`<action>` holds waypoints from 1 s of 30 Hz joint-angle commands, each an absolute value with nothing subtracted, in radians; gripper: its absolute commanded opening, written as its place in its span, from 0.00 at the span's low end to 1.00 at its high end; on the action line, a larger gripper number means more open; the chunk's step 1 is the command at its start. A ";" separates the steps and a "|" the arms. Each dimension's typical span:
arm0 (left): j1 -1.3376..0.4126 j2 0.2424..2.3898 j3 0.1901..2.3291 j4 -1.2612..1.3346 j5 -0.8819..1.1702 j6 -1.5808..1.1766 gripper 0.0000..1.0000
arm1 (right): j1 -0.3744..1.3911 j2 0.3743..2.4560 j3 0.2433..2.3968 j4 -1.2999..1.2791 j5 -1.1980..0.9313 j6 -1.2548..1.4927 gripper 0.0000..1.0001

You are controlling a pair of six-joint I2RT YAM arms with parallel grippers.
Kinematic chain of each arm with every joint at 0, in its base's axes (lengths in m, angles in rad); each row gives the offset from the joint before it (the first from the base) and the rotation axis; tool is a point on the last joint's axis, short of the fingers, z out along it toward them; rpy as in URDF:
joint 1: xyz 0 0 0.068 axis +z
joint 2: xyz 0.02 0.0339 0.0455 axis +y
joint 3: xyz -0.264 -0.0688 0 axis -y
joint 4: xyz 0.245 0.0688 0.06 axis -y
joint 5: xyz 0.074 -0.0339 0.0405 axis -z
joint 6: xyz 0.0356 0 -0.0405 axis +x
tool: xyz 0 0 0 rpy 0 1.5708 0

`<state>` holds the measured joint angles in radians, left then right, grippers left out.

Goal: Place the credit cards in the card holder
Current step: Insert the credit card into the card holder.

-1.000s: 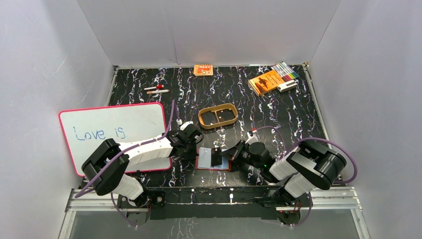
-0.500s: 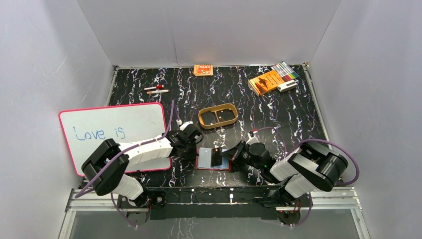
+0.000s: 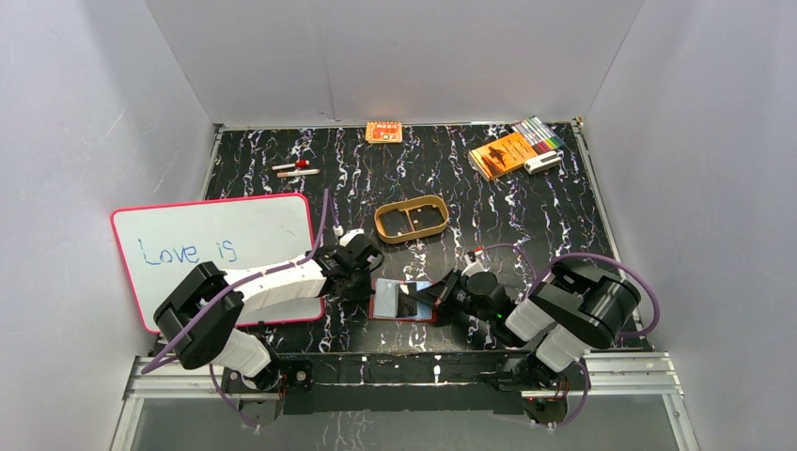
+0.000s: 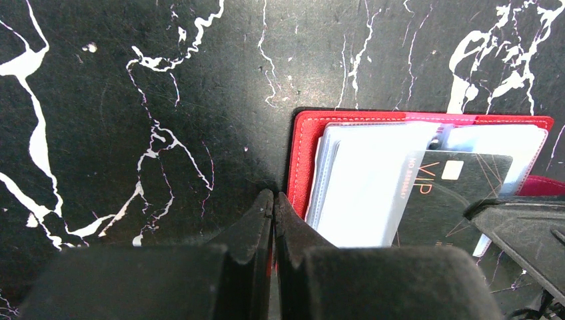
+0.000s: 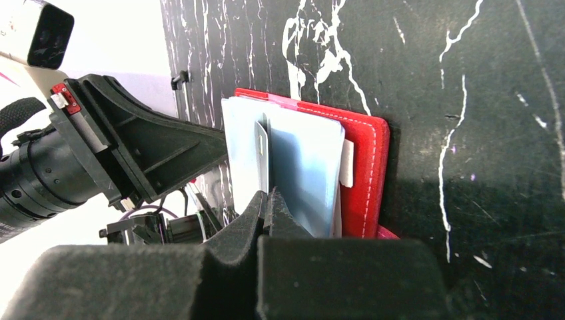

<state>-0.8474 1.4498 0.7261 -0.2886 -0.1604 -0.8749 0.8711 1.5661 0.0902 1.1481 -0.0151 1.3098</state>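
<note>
The dark card [image 4: 443, 200] reads "VIP"; whiteboard [image 3: 216, 246] apparently says "Love is".

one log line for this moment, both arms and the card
left gripper: shut, tips at card holder edge | right gripper: shut on dark card | state: card over holder's open pockets, not fully in

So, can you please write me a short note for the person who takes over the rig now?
Left gripper: jaws shut, tips at the edge of the card holder; whether they pinch it is unclear.
Right gripper: jaws shut on a dark card, seemingly partly under a sleeve.
Done: holder open on the table; light blue sheets inside, cards or sleeves unclear.
Left: push the dark card fully in, release.
</note>
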 commanded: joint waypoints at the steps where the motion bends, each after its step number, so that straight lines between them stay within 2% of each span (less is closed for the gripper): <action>1: -0.847 1.437 0.702 -0.305 -0.160 -0.880 0.01 | 0.883 1.589 0.091 1.206 -0.017 1.319 0.00; 30: -0.848 1.432 0.695 -0.290 -0.143 -0.884 0.00 | 0.915 1.720 0.139 1.308 0.049 1.381 0.00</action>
<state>-0.8467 1.4414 0.7147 -0.2752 -0.1570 -0.8757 0.8967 1.6997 0.1085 1.2900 0.0280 1.3853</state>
